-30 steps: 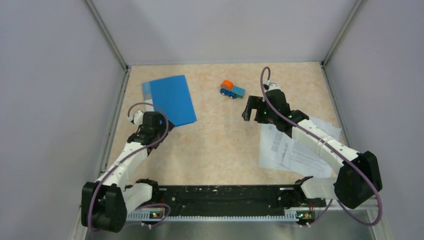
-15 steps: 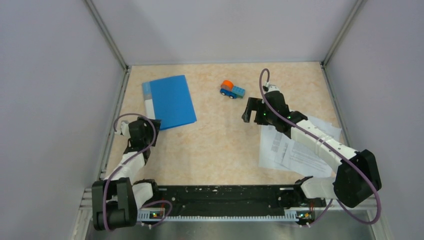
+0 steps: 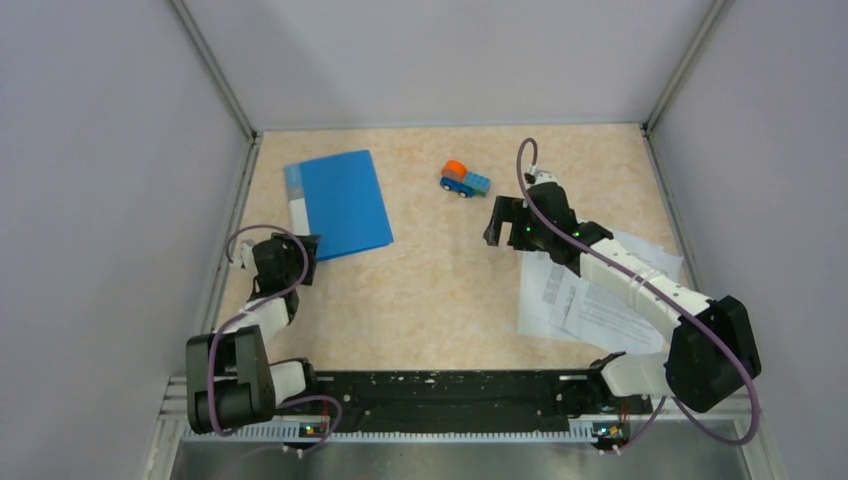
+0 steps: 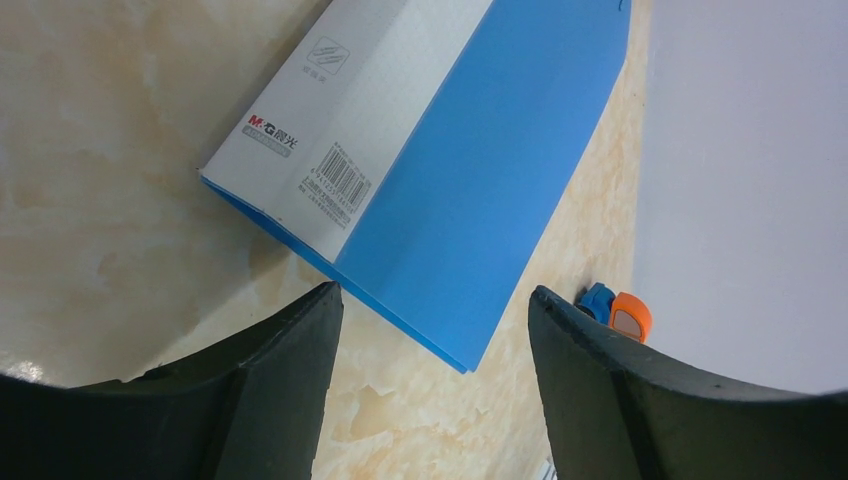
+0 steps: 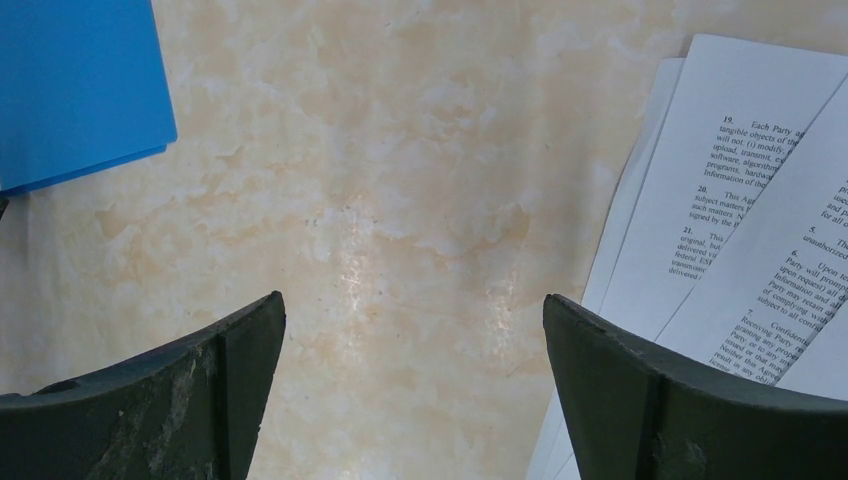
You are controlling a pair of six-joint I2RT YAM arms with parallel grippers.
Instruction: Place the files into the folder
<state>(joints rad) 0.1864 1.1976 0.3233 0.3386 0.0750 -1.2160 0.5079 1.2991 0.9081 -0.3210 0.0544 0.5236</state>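
The blue folder lies closed and flat at the back left, its pale spine strip on the left; it fills the upper left wrist view and shows in a corner of the right wrist view. The files, loose white printed sheets, lie fanned at the right under my right forearm, and show in the right wrist view. My left gripper is open and empty, just off the folder's near left corner. My right gripper is open and empty above bare table, left of the files.
A small blue-and-orange toy truck stands at the back middle and shows in the left wrist view. Grey walls with metal rails enclose the table on three sides. The arm bases and a black rail run along the near edge.
My left arm has pulled back to the left and folded up. The folder has not moved. The right arm has hardly moved.
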